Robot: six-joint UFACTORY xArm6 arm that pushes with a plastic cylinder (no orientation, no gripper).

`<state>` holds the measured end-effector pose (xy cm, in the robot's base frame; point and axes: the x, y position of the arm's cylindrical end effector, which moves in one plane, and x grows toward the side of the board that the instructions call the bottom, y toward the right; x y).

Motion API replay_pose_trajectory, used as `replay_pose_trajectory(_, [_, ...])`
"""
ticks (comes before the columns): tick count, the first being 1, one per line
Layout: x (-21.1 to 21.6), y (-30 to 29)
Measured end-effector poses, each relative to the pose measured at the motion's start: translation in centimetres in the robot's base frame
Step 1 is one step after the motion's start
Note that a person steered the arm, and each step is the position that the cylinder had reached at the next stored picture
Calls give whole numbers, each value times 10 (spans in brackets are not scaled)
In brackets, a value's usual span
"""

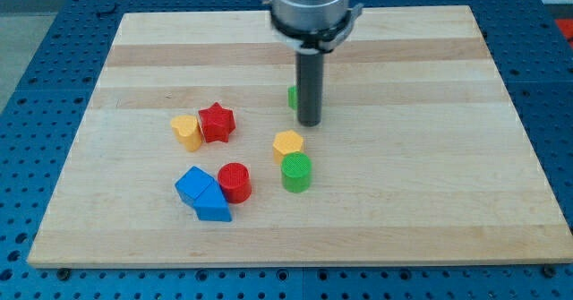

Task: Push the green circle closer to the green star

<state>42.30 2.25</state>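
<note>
The green circle (296, 173) stands on the wooden board (430, 157) just right of the middle, touching or nearly touching the yellow pentagon-like block (288, 143) above it to the left. A green block (292, 96), most likely the green star, is mostly hidden behind my rod; only a sliver shows at the rod's left edge. My tip (309, 123) rests on the board just below and right of that green block, above the yellow block and the green circle.
A red star (216, 123) and a yellow block (186, 131) sit side by side at the left of the middle. A red cylinder (235, 182) touches two blue blocks (202, 195) at the lower left.
</note>
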Motion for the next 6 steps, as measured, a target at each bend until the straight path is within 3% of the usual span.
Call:
replay_pose_trajectory(1, [-22, 10])
replay_pose_trajectory(3, [52, 41])
replay_pose_trajectory(6, [138, -5])
